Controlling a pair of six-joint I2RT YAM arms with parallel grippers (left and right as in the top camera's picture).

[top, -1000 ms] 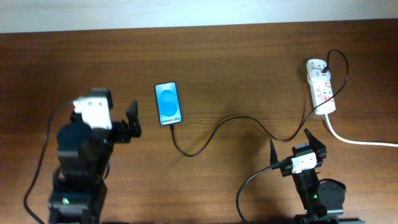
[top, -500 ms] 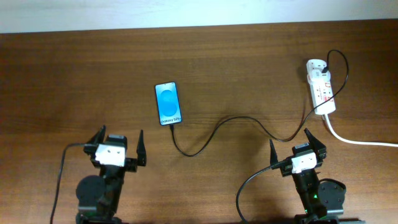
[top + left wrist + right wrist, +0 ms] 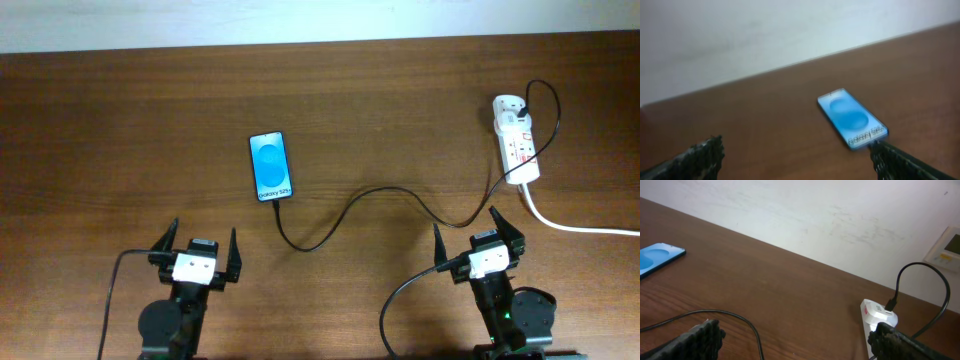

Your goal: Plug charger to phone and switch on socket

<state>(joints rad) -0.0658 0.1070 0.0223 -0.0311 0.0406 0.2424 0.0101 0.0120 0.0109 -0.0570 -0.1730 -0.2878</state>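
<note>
The phone (image 3: pixel 271 166) lies face up mid-table with its blue screen lit; it also shows in the left wrist view (image 3: pixel 852 118) and at the left edge of the right wrist view (image 3: pixel 657 256). The black charger cable (image 3: pixel 345 212) runs from the phone's near end across the table to the socket (image 3: pixel 515 139), a white power strip at the far right, also in the right wrist view (image 3: pixel 876 318). My left gripper (image 3: pixel 196 253) is open and empty near the front edge, well short of the phone. My right gripper (image 3: pixel 478 236) is open and empty, in front of the socket.
A thick white cord (image 3: pixel 580 226) leaves the socket toward the right edge. A white wall (image 3: pixel 815 215) backs the table, with a wall panel (image 3: pixel 946 247) at the right.
The left arm has drawn back from beside the phone to the front edge, its gripper open. The right arm, phone, cable and socket have not moved.
</note>
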